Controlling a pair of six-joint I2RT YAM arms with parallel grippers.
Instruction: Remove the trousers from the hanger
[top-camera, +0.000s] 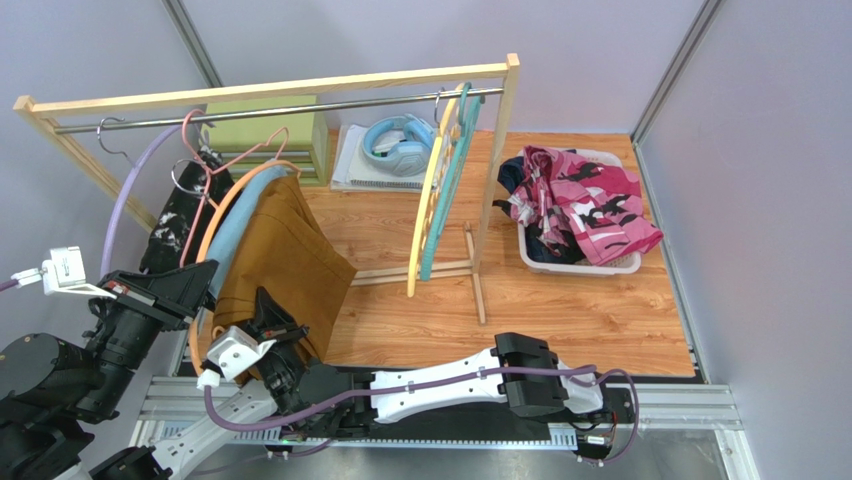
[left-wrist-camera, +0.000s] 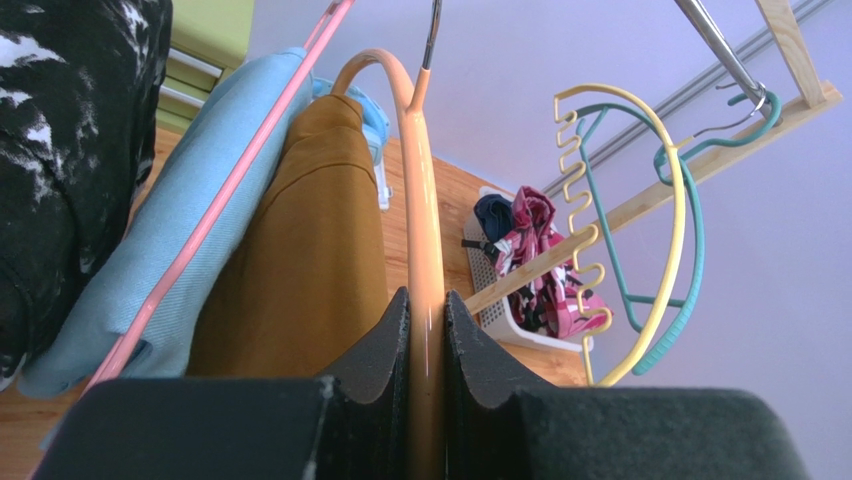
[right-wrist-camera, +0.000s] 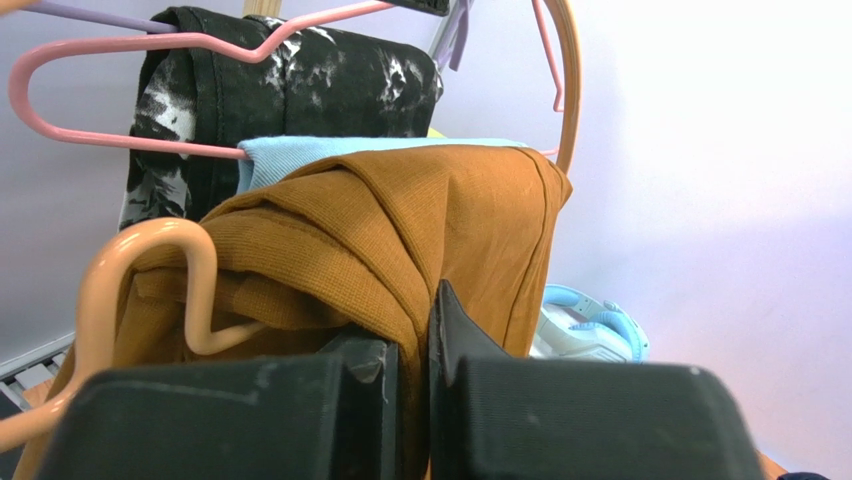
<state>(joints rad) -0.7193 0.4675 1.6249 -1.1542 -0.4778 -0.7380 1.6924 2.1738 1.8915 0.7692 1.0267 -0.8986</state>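
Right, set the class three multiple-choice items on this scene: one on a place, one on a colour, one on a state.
1. Where do the pink trousers lie? A) in the white basket B) hung up C) flat on the floor
2. What colour is the hanger in the left gripper? A) teal B) orange C) yellow
3. How is the right gripper? A) open B) shut on nothing C) shut on the brown trousers
Answers: 1 A, they are heaped in the basket at the right; 2 B, its jaws clamp an orange bar; 3 C, brown cloth is pinched between its jaws.

Pale lilac walls enclose an evenly lit wooden floor.
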